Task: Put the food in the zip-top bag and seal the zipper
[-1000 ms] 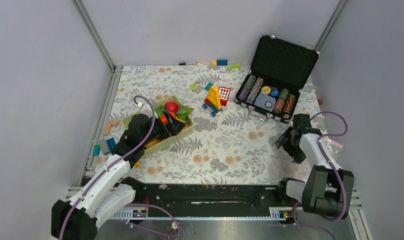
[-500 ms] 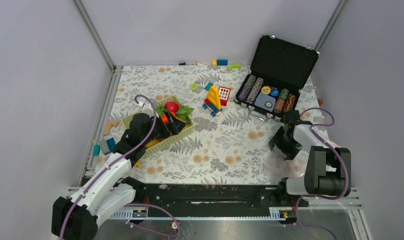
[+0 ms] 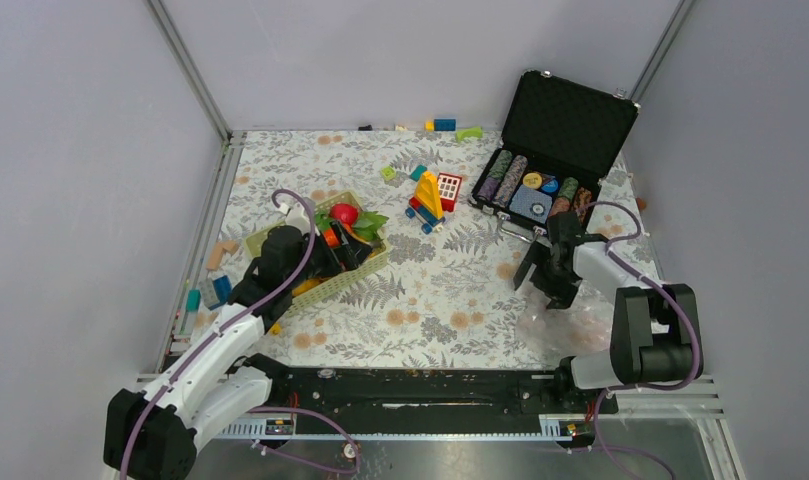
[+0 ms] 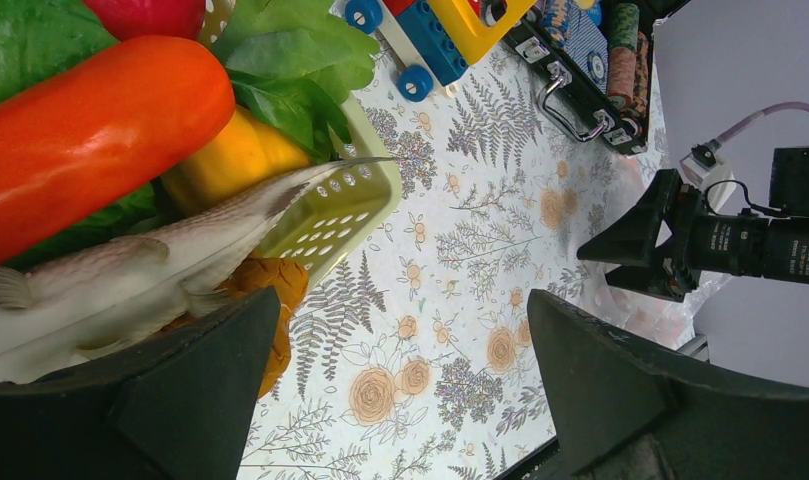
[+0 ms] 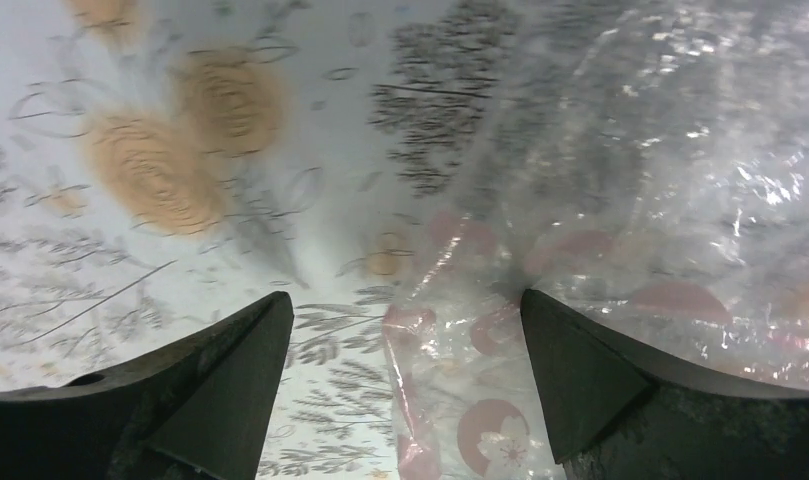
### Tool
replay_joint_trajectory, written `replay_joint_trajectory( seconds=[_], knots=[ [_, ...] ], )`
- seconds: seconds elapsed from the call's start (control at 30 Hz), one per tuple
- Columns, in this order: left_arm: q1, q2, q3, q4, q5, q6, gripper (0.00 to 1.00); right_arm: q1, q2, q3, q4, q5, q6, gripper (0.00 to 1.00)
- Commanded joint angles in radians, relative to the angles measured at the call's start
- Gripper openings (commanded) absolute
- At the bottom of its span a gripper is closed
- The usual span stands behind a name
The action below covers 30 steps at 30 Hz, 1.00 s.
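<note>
**Now, both grippers stand open, one at the basket and one over the bag**

The left gripper (image 3: 320, 252) hovers above the right part of the pale green basket (image 3: 368, 266) on the left of the flowered tablecloth (image 3: 440, 300). Its jaws are spread wide and hold nothing. In the left wrist view, the food lies heaped just ahead of the fingers (image 4: 180, 400): an orange carrot (image 4: 90, 140), a yellow piece (image 4: 235, 155), green leaves (image 4: 290, 50), a red round fruit (image 4: 150, 12) and a grey toy fish (image 4: 150, 265).

The right gripper (image 3: 543, 277) hangs low over the right side of the table, near the open poker chip case (image 3: 540, 190). Its jaws are also apart. The clear zip-top bag (image 3: 565, 322) lies crumpled on the cloth under and nearer than this gripper, well apart from the basket. In the right wrist view, the bag's left edge (image 5: 630, 200) runs between the two fingers (image 5: 210, 400), and its film shows pink blossom prints. The film seems to touch neither finger, though the glare makes that hard to judge, and the zipper cannot be picked out.

A toy block vehicle (image 3: 427, 200) stands between the basket and the case.
</note>
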Motion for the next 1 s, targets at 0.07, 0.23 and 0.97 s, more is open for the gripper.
replay_joint_trajectory(
  seconds=[0.07,0.23,0.97],
  knots=[
    [-0.002,-0.033,0.000,0.036,-0.003,0.014,0.99,0.110,0.053,0.002,0.182,-0.203,0.096,0.91],
    [-0.002,-0.035,0.009,0.014,-0.006,0.021,0.99,0.217,0.138,0.034,0.221,-0.213,0.134,0.91],
    [-0.002,-0.076,0.003,0.011,0.003,0.009,0.99,0.761,0.170,0.161,0.251,-0.407,-0.119,0.86]
  ],
)
